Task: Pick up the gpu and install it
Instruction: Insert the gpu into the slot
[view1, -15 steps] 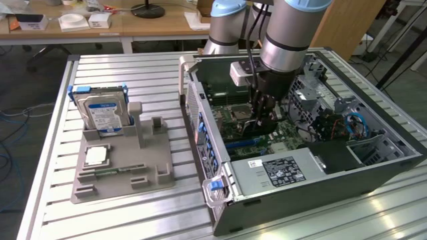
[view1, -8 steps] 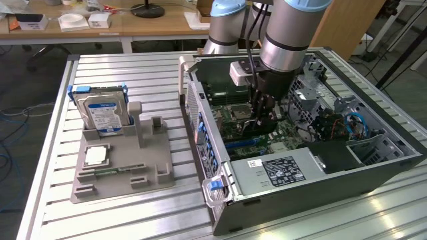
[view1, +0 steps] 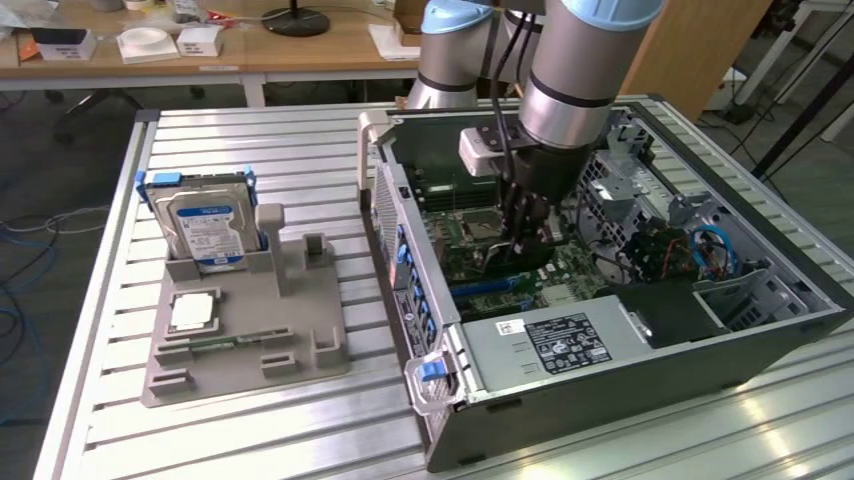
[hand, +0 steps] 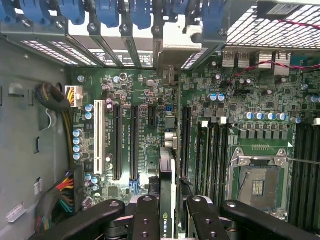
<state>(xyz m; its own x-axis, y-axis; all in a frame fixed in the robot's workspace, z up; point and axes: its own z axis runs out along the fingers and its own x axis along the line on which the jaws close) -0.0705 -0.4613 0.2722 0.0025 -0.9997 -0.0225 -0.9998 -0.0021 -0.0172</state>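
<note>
A: Start nearest the wrist camera. What is the end effector (hand: 167, 212) doing?

B: Its black fingers (hand: 146, 220) pinch the gpu (hand: 166, 195) edge-on between them; the card runs away from the camera as a thin strip, dark with a green logo mark near the fingers (too small to read). It hangs above the motherboard (hand: 200, 110), over the gap between the long black expansion slots (hand: 134, 142) and the memory slots (hand: 212, 155).

A: And the arm's pose?

B: In the exterior view the arm (view1: 574, 70) comes down almost vertically into the open computer case (view1: 747, 300), with the end effector (view1: 523, 240) low inside, just above the green board. A white box-like part (view1: 481, 150) sits on the wrist.

A: Any writing?

B: The power supply (view1: 561, 345) at the case's near end carries a black label with white print, unreadable. On the grey holder (view1: 247, 330) on the desk (view1: 240, 140), to the exterior view's left, a hard drive (view1: 207, 230) stands upright with a blue-and-white label, also illegible.

A: What does each view add?

B: The wrist view gives the empty CPU socket (hand: 257, 187), a white slot (hand: 97, 135) and blue latches (hand: 107, 12) along the rear openings. The exterior view gives a wooden table (view1: 200, 50) behind with white boxes on it.
</note>
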